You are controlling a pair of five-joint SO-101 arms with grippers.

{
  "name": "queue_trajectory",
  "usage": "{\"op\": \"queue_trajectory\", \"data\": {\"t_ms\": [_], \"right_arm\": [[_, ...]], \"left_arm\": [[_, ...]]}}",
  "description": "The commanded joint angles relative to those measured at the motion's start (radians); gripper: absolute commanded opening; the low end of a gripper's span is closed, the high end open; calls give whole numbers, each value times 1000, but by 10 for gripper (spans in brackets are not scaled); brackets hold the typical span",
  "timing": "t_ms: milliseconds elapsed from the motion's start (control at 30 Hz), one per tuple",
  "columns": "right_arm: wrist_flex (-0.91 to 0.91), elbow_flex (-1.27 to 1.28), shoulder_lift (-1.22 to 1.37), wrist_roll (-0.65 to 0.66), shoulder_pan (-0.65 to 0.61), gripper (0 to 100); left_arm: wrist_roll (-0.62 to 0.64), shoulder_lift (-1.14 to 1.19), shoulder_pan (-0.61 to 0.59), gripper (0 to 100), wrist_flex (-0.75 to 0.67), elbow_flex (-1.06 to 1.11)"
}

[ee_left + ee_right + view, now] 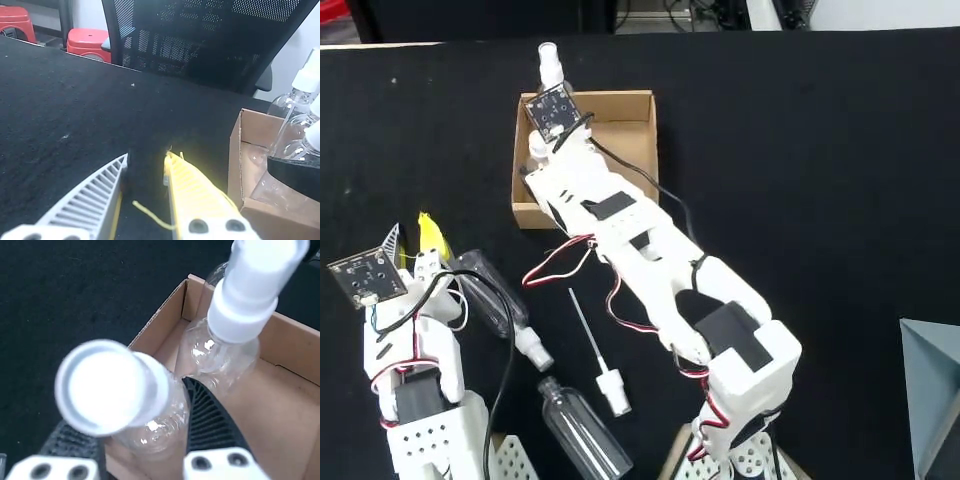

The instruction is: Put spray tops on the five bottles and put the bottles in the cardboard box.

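Bottle [150,427] in right jaws — arm [650,262] outstretched

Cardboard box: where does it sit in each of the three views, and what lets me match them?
High view: cardboard box upper centre-left, under the right arm.
Left wrist view: box wall beyond the mostly shut left hand, off to one side.
Right wrist view: box floor below the right hand, which grips a capped bottle.
Shared landmark: the standing spray-topped bottle in the box.
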Motion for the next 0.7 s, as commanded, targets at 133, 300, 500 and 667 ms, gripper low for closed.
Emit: {"op": "queue_trajectory", "data": {"t_ms": [133, 300, 500, 667], "right_arm": [[28, -33, 2, -3, 6, 41], [28, -30, 2, -3, 8, 41], [29, -28, 2, -3, 8, 54], [84, -35, 2, -3, 8, 149]], "left_arm": [[-9, -5, -8, 105, -29, 21], [-9, -5, -8, 105, -29, 21], [-9, -5, -8, 105, -29, 21], [-9, -5, -8, 105, -29, 21]]}}
